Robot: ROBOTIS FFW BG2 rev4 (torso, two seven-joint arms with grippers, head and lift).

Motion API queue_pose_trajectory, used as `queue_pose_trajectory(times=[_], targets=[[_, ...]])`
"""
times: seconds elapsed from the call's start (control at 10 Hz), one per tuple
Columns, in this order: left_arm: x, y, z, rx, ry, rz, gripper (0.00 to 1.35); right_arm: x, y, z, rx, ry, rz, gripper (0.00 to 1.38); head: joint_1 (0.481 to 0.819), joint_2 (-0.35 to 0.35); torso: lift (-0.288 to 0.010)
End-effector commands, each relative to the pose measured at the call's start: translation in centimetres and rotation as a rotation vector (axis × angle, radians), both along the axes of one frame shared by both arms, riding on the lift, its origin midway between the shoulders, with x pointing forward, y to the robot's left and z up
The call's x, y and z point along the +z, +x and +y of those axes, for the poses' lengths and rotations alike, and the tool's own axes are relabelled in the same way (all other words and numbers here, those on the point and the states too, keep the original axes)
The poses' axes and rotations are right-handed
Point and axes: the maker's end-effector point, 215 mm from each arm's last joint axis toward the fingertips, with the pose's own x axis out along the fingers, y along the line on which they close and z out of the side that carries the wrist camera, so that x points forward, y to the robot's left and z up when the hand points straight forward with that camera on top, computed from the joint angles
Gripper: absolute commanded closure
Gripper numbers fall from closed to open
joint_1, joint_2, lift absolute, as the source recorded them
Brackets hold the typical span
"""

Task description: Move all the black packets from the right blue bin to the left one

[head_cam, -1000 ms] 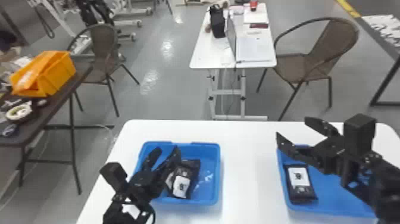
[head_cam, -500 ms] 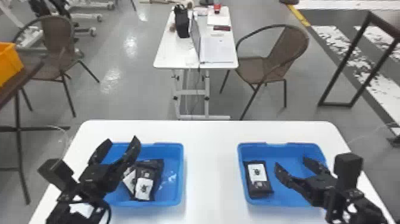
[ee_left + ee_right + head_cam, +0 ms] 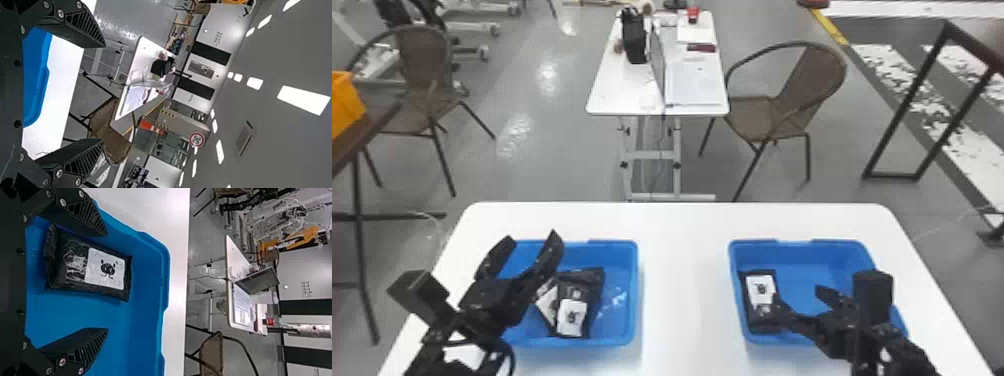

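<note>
Black and white-labelled, one packet [image 3: 760, 286] lies flat along the left wall of the right bin [image 3: 812, 267]. Over that bin the right gripper [image 3: 797, 294] is spread wide, one finger right beside the packet — whether they touch, I cannot tell. Above the left part of the left bin [image 3: 614, 255], the left gripper [image 3: 532, 238] gapes wide too — overlapping black packets [image 3: 574, 302] lie to its right, nearer.

Grey floor [image 3: 557, 165], wicker chairs [image 3: 802, 85], white tables [image 3: 682, 235]
</note>
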Motion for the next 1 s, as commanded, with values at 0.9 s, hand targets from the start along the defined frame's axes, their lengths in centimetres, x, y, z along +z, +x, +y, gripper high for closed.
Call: queue_pose_trajectory(times=[0.9], targets=[[0.6, 0.4, -0.4, 0.0, -0.022, -0.015, 0.19, -4.4, 2.7, 4.1, 0.03, -0.09, 0.253, 0.18, 0.695, 0.054, 0.0]])
